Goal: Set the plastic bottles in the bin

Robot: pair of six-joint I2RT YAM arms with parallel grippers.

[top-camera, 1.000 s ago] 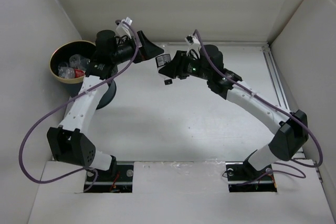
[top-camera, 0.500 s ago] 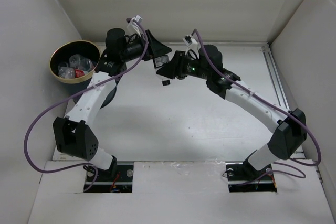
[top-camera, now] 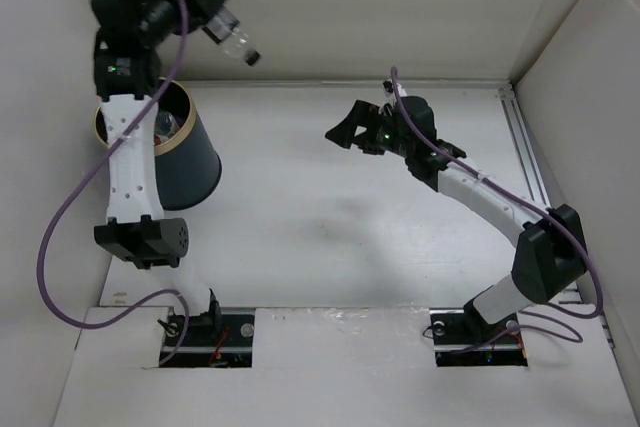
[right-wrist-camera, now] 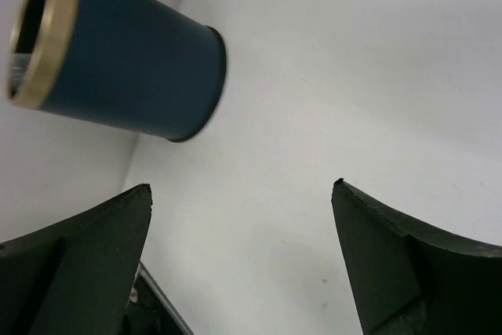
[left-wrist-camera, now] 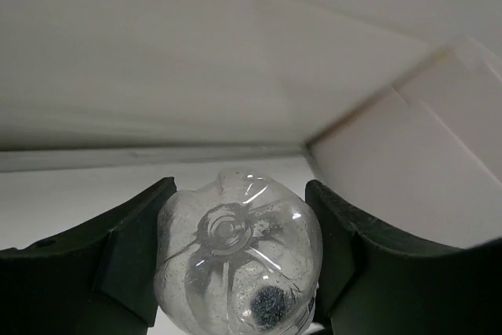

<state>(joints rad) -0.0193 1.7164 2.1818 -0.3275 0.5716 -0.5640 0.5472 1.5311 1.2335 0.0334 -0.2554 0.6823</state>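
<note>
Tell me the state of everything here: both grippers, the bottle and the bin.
Left gripper: shut on the bottle, raised high.
Bottle: held, capped, not yet in the bin.
Right gripper: open, empty.
Bin: standing on the table, top open, other bottles inside.

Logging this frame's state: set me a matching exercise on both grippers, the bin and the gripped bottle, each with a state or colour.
Things:
1 left gripper
2 right gripper
3 bin
4 clear bottle

States:
A navy, gold rim
B open, empty
C shut on the bottle
D see-through, held in the air

Pairs: 1-C; 2-B; 3-A; 4-D
</note>
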